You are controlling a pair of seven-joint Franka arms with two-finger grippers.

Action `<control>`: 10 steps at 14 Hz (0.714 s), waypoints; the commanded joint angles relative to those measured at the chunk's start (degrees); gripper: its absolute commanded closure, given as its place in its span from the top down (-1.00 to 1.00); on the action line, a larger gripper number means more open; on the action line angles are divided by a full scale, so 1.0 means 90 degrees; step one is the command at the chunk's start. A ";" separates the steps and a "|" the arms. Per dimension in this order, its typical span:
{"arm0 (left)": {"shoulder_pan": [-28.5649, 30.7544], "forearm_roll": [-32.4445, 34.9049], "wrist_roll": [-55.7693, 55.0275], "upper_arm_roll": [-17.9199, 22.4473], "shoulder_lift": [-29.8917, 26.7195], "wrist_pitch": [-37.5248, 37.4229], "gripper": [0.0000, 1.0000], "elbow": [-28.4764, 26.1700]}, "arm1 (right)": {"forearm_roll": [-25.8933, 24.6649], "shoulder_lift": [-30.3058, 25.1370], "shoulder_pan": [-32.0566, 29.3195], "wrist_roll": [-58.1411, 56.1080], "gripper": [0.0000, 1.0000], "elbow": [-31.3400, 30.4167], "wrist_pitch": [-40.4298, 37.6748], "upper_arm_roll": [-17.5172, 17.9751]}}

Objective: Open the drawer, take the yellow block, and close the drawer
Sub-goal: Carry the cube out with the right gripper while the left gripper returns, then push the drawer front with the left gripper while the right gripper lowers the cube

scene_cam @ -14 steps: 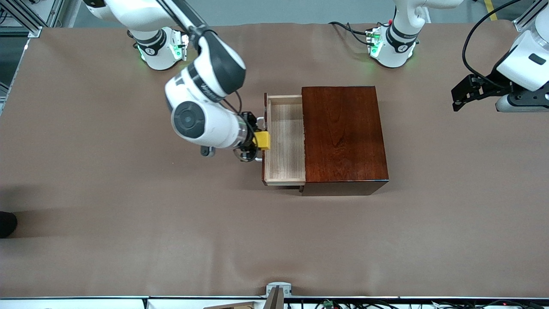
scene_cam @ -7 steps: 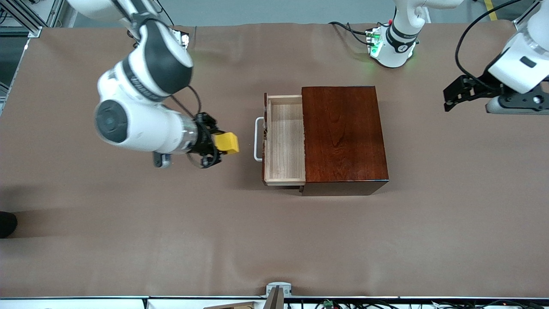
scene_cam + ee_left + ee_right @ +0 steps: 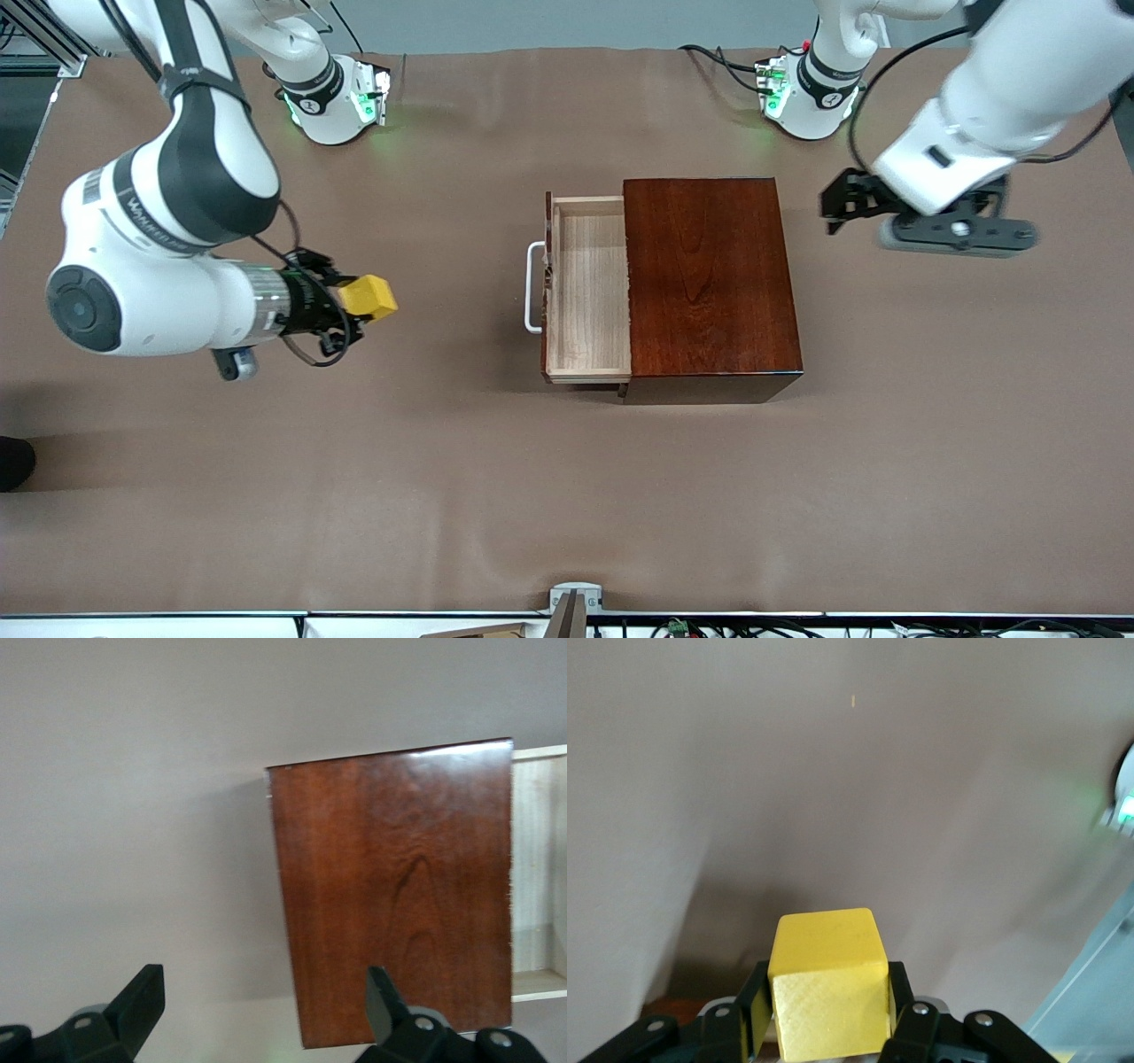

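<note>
So my right hand (image 3: 354,306) is clamped on the yellow block (image 3: 368,297), up in the air over bare desk (image 3: 567,496) at the middle left of the front frame, well apart from the drawer (image 3: 589,288). In the right wrist view the block (image 3: 829,984) sits square between the two black fingers (image 3: 756,1010), one pad on each side face, with one top edge and the grainy front face showing, nothing but brown desk cover under it. The arm comes down from its base in the upper left of the front frame and bends back so the hand points toward the middle of the frame. The drawer is pulled out of the dark reddish wooden box (image 3: 709,275) at the center of the frame, light wood lining showing and nothing visible inside it, with its white bar handle (image 3: 532,288) sticking out toward the right arm's end of the desk. My left hand (image 3: 837,204) hangs in the upper right of the front frame, over the desk just off the box's edge at the left arm's end. In the left wrist view its two fingers (image 3: 142,1001) stand wide apart, released and gripping nothing, and I'm looking down past them at the glossy box top (image 3: 394,895) with a strip of the open drawer (image 3: 536,868) at the frame's right edge.
</note>
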 commanded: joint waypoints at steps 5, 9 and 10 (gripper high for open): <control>-0.1167 -0.0027 -0.1977 -0.0134 0.1514 0.0341 1.00 0.1362 | -0.0849 -0.0130 -0.1115 -0.3022 -1.00 -0.0769 0.0141 0.0115; -0.2018 -0.0018 -0.3921 -0.0105 0.2217 0.1152 1.00 0.1664 | -0.1007 -0.0149 -0.1525 -0.4632 -1.00 -0.1627 0.1155 0.0105; -0.2232 -0.0018 -0.4332 -0.0105 0.2480 0.1270 1.00 0.1840 | -0.1200 -0.0139 -0.1603 -0.5052 -1.00 -0.1745 0.1351 0.0105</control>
